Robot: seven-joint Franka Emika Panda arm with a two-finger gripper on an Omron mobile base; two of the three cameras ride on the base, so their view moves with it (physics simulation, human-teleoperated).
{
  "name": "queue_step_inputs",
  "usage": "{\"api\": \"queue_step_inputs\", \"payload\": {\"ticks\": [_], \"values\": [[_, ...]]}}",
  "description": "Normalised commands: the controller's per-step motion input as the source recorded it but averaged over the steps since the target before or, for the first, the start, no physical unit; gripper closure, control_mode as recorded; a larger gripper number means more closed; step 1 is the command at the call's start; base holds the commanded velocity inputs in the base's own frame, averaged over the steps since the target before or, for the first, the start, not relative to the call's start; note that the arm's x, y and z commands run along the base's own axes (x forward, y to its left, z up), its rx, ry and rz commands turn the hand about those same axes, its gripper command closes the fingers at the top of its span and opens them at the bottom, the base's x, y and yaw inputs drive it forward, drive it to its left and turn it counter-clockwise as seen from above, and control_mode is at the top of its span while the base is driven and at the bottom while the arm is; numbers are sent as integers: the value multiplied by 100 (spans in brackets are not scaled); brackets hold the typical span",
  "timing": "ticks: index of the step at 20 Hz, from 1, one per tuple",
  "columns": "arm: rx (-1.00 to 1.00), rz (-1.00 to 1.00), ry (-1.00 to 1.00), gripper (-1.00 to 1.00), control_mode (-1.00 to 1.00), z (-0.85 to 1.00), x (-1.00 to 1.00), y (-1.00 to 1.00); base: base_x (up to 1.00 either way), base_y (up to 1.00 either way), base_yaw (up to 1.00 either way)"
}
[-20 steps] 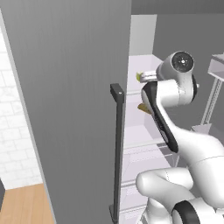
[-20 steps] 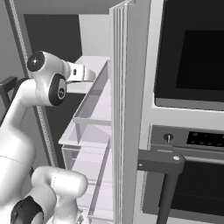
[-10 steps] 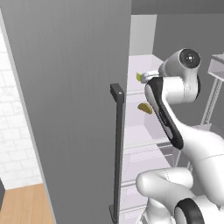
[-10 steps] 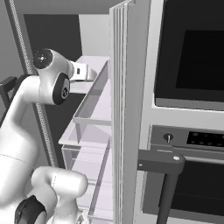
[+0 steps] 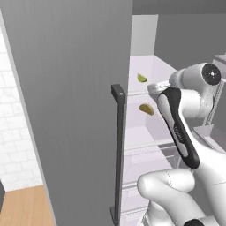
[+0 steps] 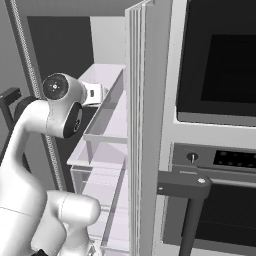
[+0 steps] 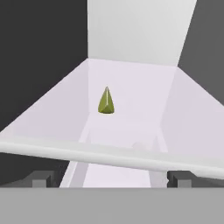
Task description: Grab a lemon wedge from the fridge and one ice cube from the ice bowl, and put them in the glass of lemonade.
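The fridge [image 5: 70, 88] stands open, its grey door with a black bar handle [image 5: 117, 150] swung out on the left. The lemon wedge [image 5: 141, 78], small and yellow-green, lies on the upper white shelf. In the hand view the wedge [image 7: 106, 101] sits straight ahead, mid-shelf, beyond the shelf's front rail. My gripper [image 7: 110, 178] is open and empty, with its fingertips [image 7: 40, 179] wide apart, just short of that rail. My hand [image 5: 158, 86] hovers at the front of the shelf, right of the wedge. The ice bowl and the glass of lemonade are out of view.
A darker golden-orange wedge [image 5: 146, 109] lies on the shelf below. The right fridge door with its clear bins [image 6: 107, 120] stands edge-on beside my arm. A black oven column [image 6: 215, 125] with a dark bar handle [image 6: 187, 190] is on the far right.
My arm's upper joint has swung rightward in the left base view, uncovering the golden-orange wedge. The gripper stays open and both wedges lie as before.
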Motion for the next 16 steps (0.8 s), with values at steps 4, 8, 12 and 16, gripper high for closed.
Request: {"api": "queue_step_inputs", "payload": {"ticks": [4, 8, 12, 16], "values": [[0, 0, 13, -100, -100, 45, 4, 1, 0, 0, 0], [5, 1, 6, -100, -100, 45, 0, 0, 0, 0, 0], [13, 4, 3, -100, -100, 9, -3, 1, 0, 0, 0], [3, 3, 5, -100, -100, -19, 0, 8, 0, 0, 0]]}}
